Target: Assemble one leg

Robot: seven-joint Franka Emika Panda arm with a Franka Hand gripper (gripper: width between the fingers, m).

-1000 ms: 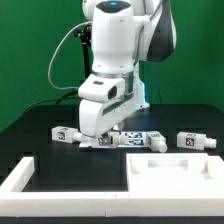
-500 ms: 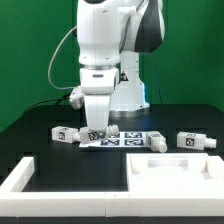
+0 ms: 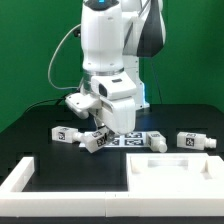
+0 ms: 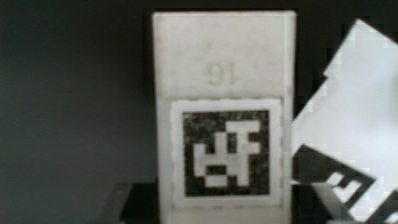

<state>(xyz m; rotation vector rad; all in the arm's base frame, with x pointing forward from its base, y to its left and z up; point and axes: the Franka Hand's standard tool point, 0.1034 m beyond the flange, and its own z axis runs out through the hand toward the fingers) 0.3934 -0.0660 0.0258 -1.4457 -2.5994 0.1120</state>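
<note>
My gripper (image 3: 101,131) is low over the table, by the near-left corner of the marker board (image 3: 128,139). It is shut on a short white leg (image 3: 92,142) with a black tag, which sits tilted in the jaws, just above the table. In the wrist view the leg (image 4: 221,90) fills the middle between my two dark fingers (image 4: 139,203), and the gripper (image 4: 222,206) grips its near end. A second leg (image 3: 64,134) lies to the exterior view's left. Two more legs (image 3: 155,141) (image 3: 197,142) lie to the right.
A large white tabletop part (image 3: 182,176) lies at the front right. A white L-shaped frame (image 3: 20,176) lies at the front left. The marker board's corner (image 4: 361,95) shows beside the leg in the wrist view. The robot base stands behind.
The wrist has turned, and the leg in the jaws has swung from lying straight to tilted, its end raised off the table. The other parts have not moved.
</note>
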